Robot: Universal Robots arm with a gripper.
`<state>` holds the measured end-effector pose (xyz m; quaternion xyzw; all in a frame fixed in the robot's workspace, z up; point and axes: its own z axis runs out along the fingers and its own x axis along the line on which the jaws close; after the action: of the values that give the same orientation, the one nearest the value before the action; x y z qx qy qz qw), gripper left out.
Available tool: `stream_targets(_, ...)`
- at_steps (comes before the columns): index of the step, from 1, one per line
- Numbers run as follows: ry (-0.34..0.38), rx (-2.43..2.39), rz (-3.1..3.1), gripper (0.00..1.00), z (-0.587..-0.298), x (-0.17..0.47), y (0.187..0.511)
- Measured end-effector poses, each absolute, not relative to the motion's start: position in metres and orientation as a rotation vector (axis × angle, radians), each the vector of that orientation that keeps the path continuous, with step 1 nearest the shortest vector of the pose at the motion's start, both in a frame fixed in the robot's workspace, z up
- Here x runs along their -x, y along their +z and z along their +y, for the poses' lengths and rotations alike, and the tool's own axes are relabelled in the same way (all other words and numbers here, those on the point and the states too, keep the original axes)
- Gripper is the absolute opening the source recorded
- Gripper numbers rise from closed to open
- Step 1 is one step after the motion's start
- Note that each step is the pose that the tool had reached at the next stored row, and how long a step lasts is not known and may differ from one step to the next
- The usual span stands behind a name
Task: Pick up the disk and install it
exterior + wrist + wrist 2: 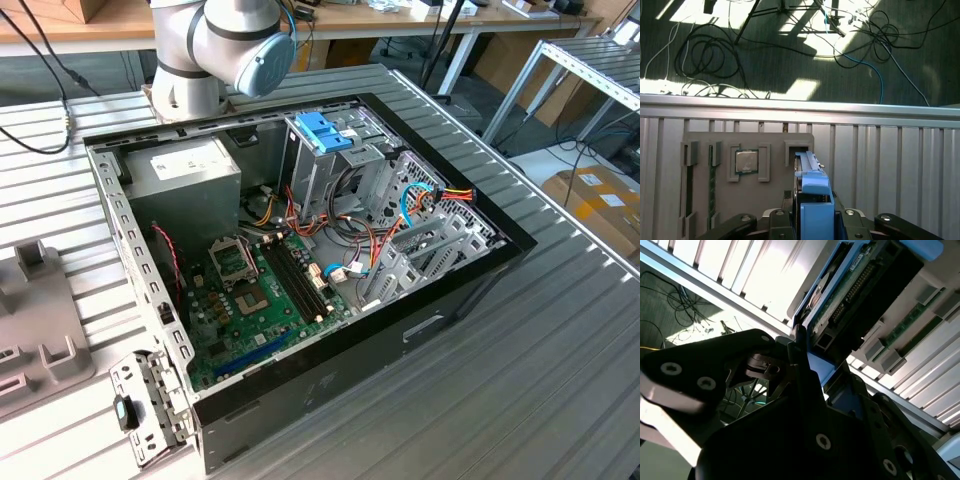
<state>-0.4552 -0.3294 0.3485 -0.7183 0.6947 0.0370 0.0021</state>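
An open black metal computer case (330, 385), its green motherboard (262, 300) exposed, lies on a ribbed aluminium table (520, 380). The smooth grey robot arm (215, 45) rises at the case's far side. A flat grey plastic tray (40, 320) lies on the exterior view's left. In both wrist views the black gripper (814, 221) (822, 372) has its fingers clamped on the disk (807, 165) (865, 285). This dark drive in a glossy blue plastic carrier stands on edge over that tray, near a square silver processor chip (746, 161).

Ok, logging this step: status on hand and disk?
Hand closed on disk. Disk on edge at grey parts tray. No obstruction seen.
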Motion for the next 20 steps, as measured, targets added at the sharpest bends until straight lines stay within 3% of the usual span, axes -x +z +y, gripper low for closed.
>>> stream_targets(20,0.119,2.252,2.178,0.37,-0.329,0.454,0.364)
